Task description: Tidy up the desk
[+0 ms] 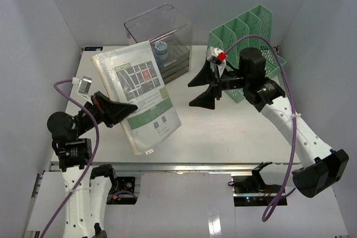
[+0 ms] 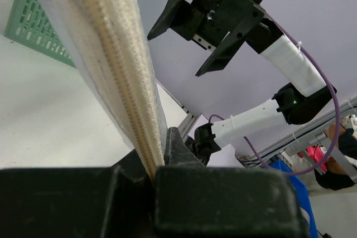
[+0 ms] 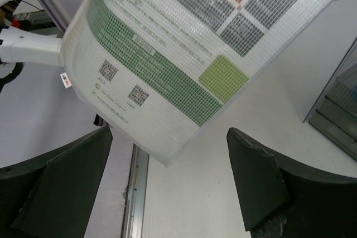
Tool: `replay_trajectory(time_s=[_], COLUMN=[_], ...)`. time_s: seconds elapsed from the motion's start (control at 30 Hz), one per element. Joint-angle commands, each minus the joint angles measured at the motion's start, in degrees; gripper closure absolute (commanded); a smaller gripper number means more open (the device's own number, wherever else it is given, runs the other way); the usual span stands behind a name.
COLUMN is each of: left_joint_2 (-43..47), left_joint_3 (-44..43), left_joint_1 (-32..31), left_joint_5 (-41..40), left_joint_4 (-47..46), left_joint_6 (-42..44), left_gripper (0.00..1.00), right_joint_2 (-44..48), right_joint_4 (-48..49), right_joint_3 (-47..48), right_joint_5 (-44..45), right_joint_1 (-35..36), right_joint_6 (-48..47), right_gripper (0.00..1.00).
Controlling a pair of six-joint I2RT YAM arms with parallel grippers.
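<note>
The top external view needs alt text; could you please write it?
The left gripper holds a mesh document pouch tilted above the white desk; the open right gripper faces it, near a green file rack.

Tilted mesh document pouch [image 1: 139,93], clear drawer box [image 1: 160,29], green file rack [image 1: 235,34]
</note>
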State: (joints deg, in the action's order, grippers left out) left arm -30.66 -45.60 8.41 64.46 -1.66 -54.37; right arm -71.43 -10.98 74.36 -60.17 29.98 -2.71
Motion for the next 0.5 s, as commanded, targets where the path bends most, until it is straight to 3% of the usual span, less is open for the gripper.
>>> replay_trajectory(time_s=[0.0,0.2,0.47], left_joint_2=[0.95,0.6,-2.12], left_joint_3=[-3.0,-2.14,-1.53], left_joint_1=[-1.13,-2.42,-4.33], left_joint_5=[1.64,1.9,2.22], left_joint_4=[-3.2,-5.96,-15.12], left_joint_6=[1.55,1.3,-3.37], left_gripper=[1.0,0.99,0.99], right_joint_2=[-0.46,0.06,-3.09], right_joint_4=[10.03,13.35,15.41], right_joint_3=[1.74,2.01,3.86], right_joint_5=[-1.27,4.43,3.84], right_joint_1=[-0.19,-0.27,-0.24], right_joint_6=[11.12,18.76,20.69], right_gripper=[0.1,0.1,0.1])
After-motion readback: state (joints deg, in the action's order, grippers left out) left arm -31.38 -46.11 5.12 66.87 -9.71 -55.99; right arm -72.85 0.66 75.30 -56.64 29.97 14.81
